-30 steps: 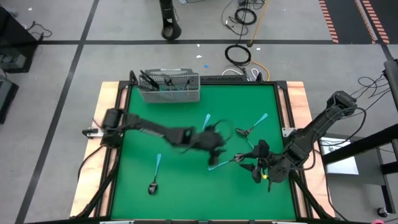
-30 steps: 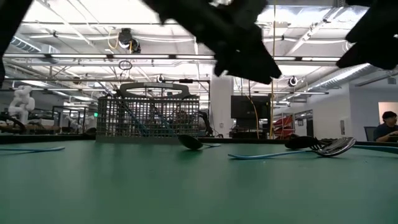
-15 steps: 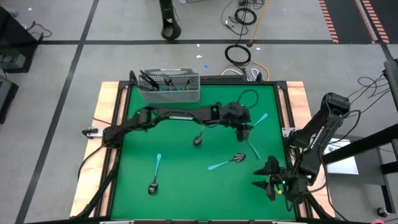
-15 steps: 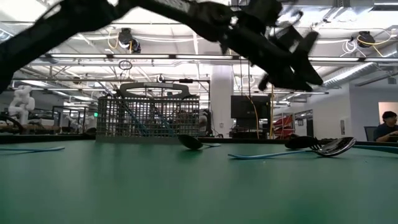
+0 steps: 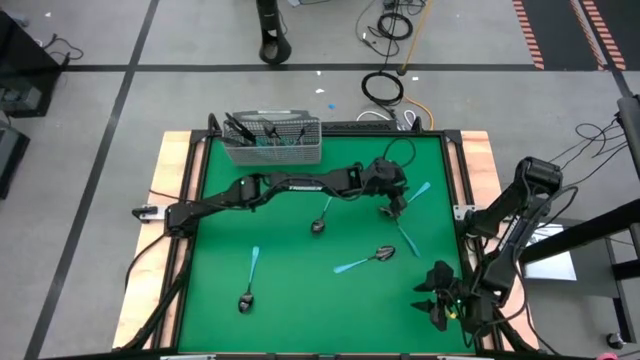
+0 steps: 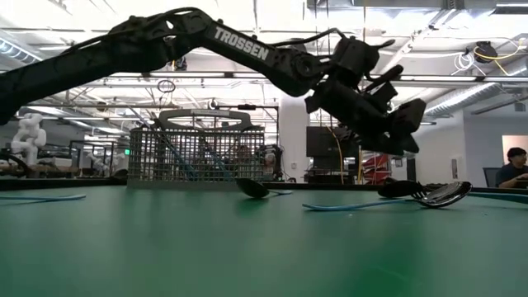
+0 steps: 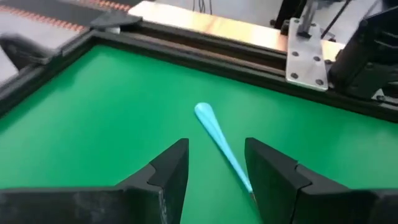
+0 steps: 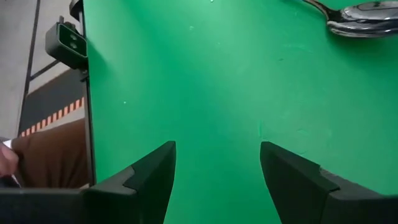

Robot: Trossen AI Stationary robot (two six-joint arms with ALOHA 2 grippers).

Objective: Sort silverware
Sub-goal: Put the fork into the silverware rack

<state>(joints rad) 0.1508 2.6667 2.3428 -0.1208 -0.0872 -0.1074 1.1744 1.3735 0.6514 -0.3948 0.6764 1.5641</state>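
Several forks and spoons lie flat on the green table (image 5: 290,270). A blue-handled piece (image 5: 418,192) lies at the far right, with another blue handle (image 5: 405,240) just nearer. My left gripper (image 5: 393,203) hovers open above the first; in the left wrist view its handle (image 7: 214,134) runs between the fingers (image 7: 168,171), untouched. In the low view this gripper (image 6: 394,124) is clear of the table. A spoon (image 5: 380,255) and another (image 5: 320,224) lie mid-table, and a third (image 5: 247,290) at the near left. My right gripper (image 5: 435,300) is open and empty near the right front corner.
A grey wire-mesh basket (image 5: 272,140) holding several utensils stands at the far left edge. The table's raised dark frame and wooden border (image 5: 470,170) run close past the left gripper. A spoon bowl (image 8: 364,15) shows ahead of the right gripper. A person (image 6: 516,165) sits in the room behind.
My left gripper has swung from the middle of the table toward the far right and now hangs over the blue-handled piece. My right gripper has drawn back from the mid-table spoon toward the near right corner. The silverware has stayed where it lay.
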